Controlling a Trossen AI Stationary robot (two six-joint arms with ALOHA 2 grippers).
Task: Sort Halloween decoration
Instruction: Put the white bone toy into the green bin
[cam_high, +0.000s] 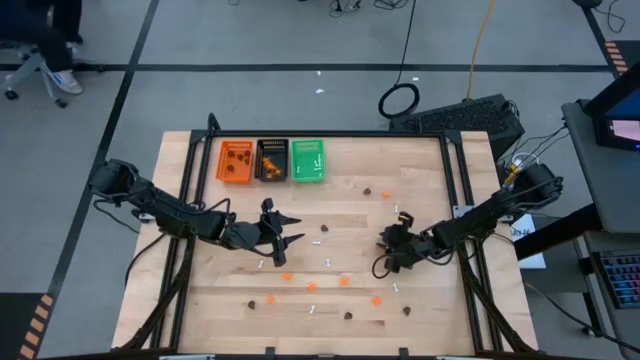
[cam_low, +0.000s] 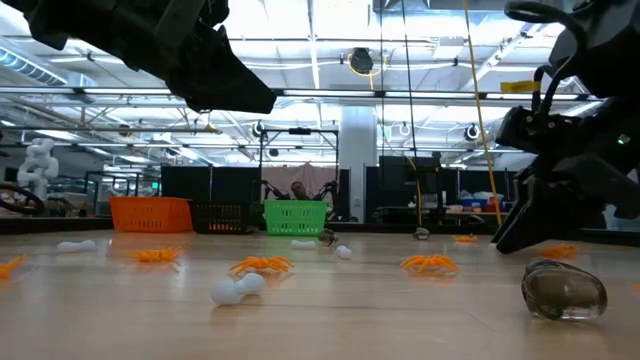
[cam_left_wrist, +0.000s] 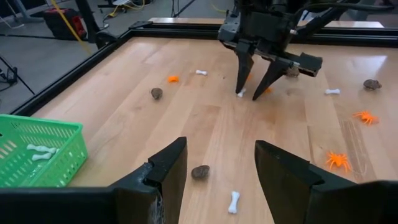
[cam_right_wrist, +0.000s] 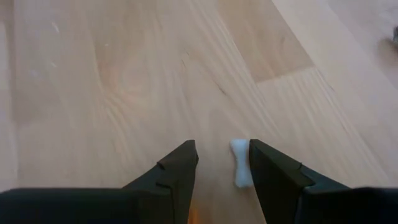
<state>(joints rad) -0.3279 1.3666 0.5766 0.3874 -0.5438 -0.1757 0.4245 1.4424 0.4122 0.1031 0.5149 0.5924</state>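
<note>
The right gripper (cam_right_wrist: 222, 165) is down at the table right of centre, its jaws apart with a white bone (cam_right_wrist: 241, 163) lying on the wood between the fingertips, close to one finger; nothing is gripped. The left gripper (cam_high: 283, 231) hovers left of centre, jaws open and empty. Orange spiders (cam_left_wrist: 339, 160), brown blobs (cam_left_wrist: 200, 172) and more bones (cam_left_wrist: 234, 201) are scattered over the table (cam_high: 430, 170). At the far edge sit 3 trays side by side: orange (cam_high: 235, 161), black (cam_high: 272, 160), green (cam_high: 307, 160), each with a few pieces inside
</note>
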